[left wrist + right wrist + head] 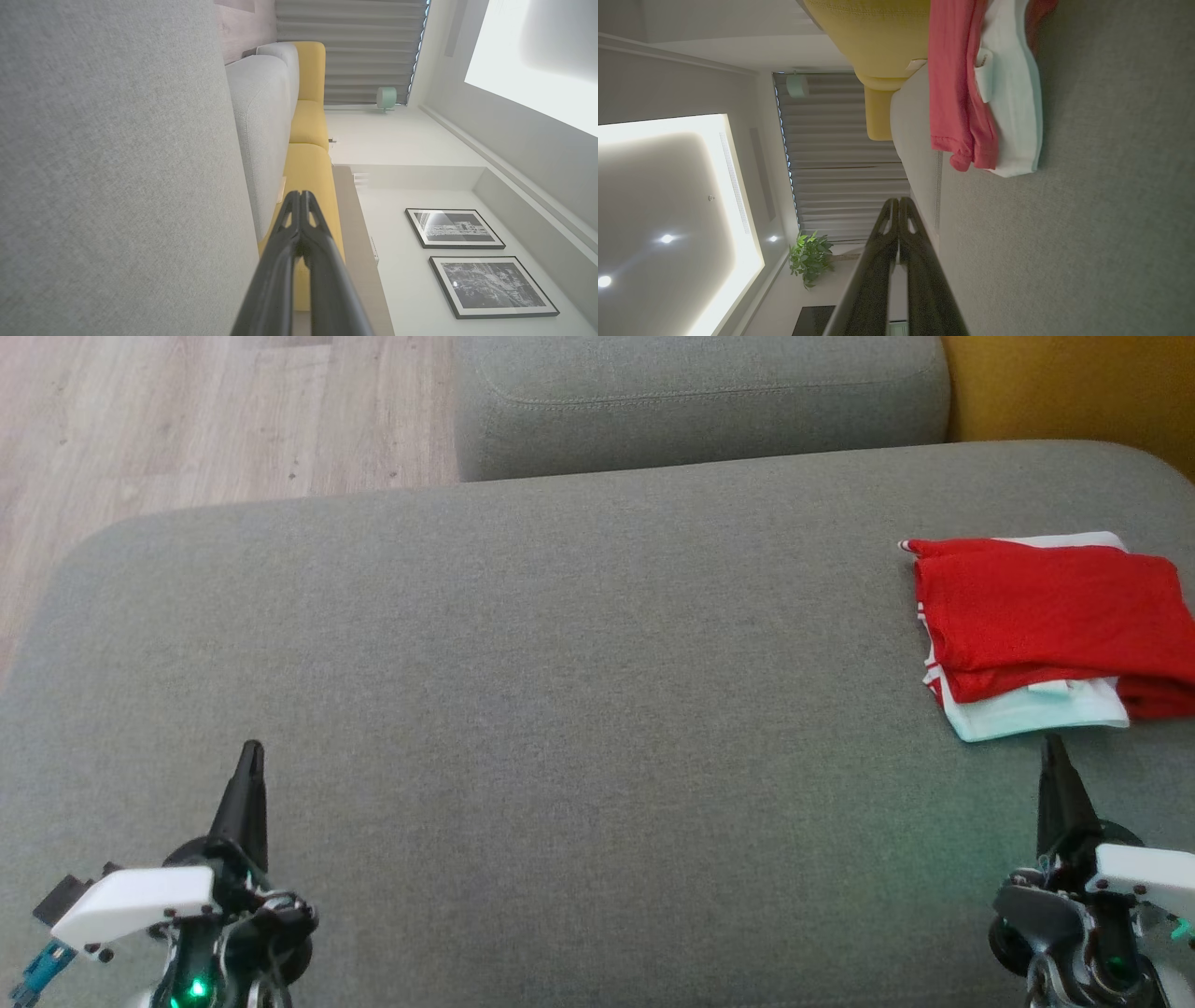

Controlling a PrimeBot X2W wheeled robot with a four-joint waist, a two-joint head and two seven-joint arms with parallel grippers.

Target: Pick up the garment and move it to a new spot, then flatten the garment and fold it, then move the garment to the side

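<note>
The garment (1046, 625), red with white parts, lies folded in a neat stack at the right side of the grey sofa seat (560, 663). In the right wrist view the garment (971, 93) shows edge-on, red layers over white. My right gripper (1053, 743) is shut and empty, its tips just short of the garment's near white edge. At the lower left my left gripper (252, 749) is shut too, holding nothing, far from the garment. Both pairs of fingertips meet in the wrist views, left gripper (300, 193) and right gripper (899, 200).
A second grey cushion (700, 401) stands behind the seat. A yellow cushion (1074, 383) is at the back right. Wooden floor (187, 420) lies beyond the seat's left edge. A wide bare stretch of grey seat spans the middle.
</note>
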